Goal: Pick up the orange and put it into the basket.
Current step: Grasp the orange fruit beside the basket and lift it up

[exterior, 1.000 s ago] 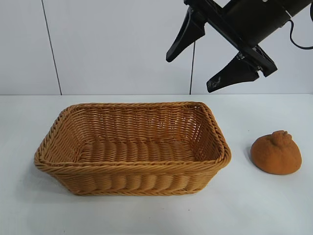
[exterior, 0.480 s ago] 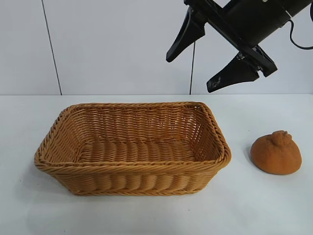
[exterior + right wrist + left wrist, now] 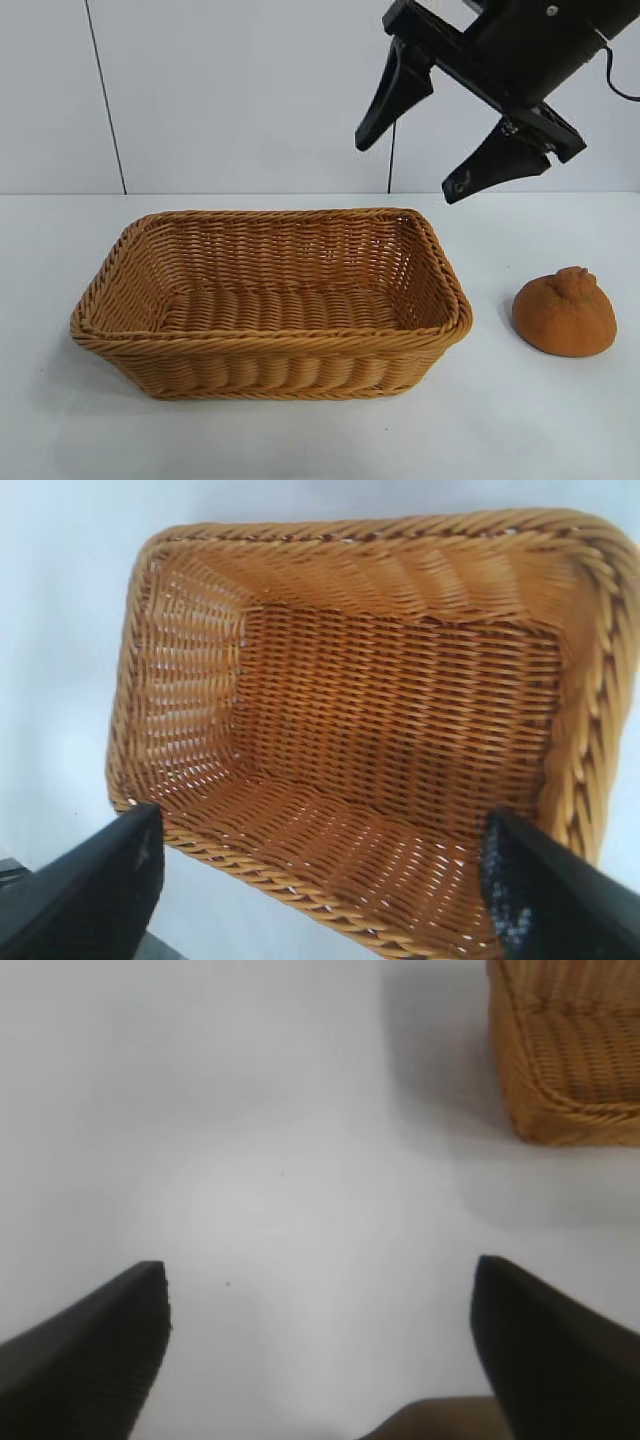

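The orange (image 3: 565, 312) sits on the white table to the right of the basket (image 3: 270, 340), a short gap from its right end. The basket is empty. My right gripper (image 3: 405, 172) hangs high above the basket's far right corner, open and empty. In the right wrist view the gripper (image 3: 320, 825) looks down into the basket (image 3: 350, 525), and the orange is out of that view. My left gripper (image 3: 320, 1268) is open and empty over bare table, with a corner of the basket (image 3: 570, 1050) beyond it. The left gripper is out of the exterior view.
The white table (image 3: 540, 420) runs around the basket, with a pale wall behind. A brownish blur (image 3: 440, 1422) shows at the edge of the left wrist view; I cannot tell what it is.
My right gripper has shifted a little to the right and slightly lower, still open. The orange and the basket have not moved.
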Available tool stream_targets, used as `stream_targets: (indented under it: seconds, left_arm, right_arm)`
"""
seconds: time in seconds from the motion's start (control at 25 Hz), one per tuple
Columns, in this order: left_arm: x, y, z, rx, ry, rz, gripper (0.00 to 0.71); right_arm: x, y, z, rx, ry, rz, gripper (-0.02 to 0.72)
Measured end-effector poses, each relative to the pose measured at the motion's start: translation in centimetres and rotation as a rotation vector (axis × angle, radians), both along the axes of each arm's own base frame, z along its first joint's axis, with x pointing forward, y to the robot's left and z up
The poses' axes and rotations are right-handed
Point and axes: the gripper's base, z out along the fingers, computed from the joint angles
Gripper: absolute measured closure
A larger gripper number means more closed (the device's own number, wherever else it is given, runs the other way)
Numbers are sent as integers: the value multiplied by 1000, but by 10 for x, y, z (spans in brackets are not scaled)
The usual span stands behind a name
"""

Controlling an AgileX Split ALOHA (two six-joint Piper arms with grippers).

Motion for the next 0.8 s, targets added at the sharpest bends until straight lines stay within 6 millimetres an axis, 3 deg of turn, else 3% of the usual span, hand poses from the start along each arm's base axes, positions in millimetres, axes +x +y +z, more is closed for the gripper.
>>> stream_targets:
  seconds: [0.24, 0.6, 0.8]
  left_arm:
    - [-20, -1, 0, 2, -127, -1, 125]
    - [-20, -1, 0, 3, -128, -1, 125]
    - [-20, -1, 0, 3, -128, -1, 125]
  right_arm:
    - [4, -24, -6, -129, 32, -79, 115]
    - [19, -103, -8, -184, 76, -279, 115]
    - [20, -111, -14, -251, 84, -276, 115]
